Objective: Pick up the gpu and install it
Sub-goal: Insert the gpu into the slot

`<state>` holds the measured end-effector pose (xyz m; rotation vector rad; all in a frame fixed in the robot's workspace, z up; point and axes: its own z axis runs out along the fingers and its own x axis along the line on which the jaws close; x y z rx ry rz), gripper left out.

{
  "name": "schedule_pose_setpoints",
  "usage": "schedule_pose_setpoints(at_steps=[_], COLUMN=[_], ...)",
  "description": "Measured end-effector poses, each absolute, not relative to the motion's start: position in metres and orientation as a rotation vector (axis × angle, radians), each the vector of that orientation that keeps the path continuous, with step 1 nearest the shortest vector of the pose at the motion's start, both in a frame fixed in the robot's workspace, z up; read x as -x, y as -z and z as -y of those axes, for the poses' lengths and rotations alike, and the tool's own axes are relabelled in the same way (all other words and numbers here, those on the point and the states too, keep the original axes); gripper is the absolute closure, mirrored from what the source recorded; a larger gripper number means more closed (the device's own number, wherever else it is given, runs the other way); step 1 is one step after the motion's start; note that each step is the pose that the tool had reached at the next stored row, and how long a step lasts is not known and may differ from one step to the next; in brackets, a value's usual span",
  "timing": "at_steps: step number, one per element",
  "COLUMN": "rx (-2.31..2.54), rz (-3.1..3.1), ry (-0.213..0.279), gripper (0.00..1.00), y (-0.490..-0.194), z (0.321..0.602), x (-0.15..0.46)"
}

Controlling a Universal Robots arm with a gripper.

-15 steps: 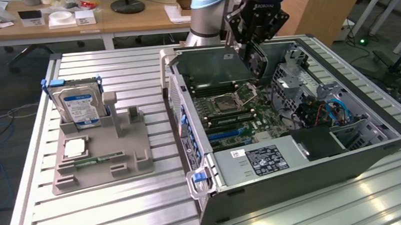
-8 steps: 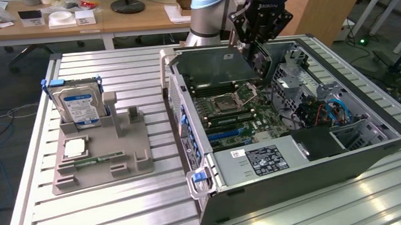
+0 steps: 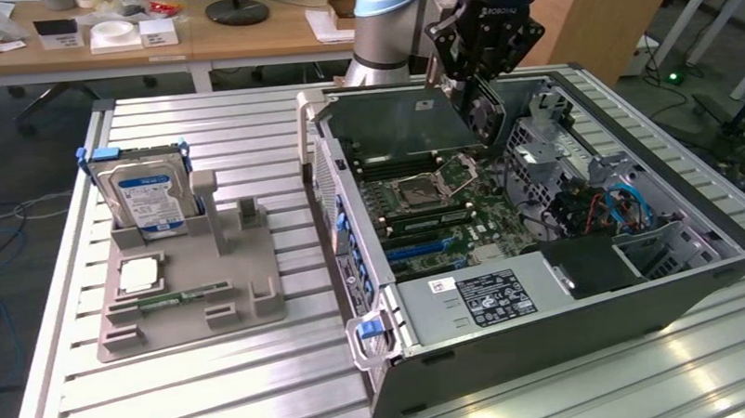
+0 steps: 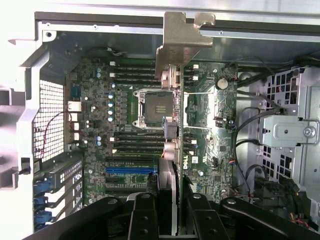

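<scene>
tool [image 3: 475,83] pinching gpu [image 3: 491,121], upper centre of exterior view | above open case [image 3: 600,322], walls all round | card on edge, long axis crosswise to blue slot [image 4: 129,170], bracket [image 4: 182,35] toward case rim

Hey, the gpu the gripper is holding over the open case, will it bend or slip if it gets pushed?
Probably stiff: the gpu runs straight out from the gripper with no visible sag. It may pivot in the grip, since its metal bracket sits at the far end. Likely fragile: a thin board pinched on its flat faces.
</scene>
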<state>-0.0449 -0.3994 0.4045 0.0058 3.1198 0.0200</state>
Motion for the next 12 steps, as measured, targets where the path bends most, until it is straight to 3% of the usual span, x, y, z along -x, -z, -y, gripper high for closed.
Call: schedule_pose_setpoints(at_steps=[12], rx=[0.094], rz=[-3.119], ry=[-0.021], gripper=[0.73], y=[-0.4045], z=[0.3994], x=[0.0448])
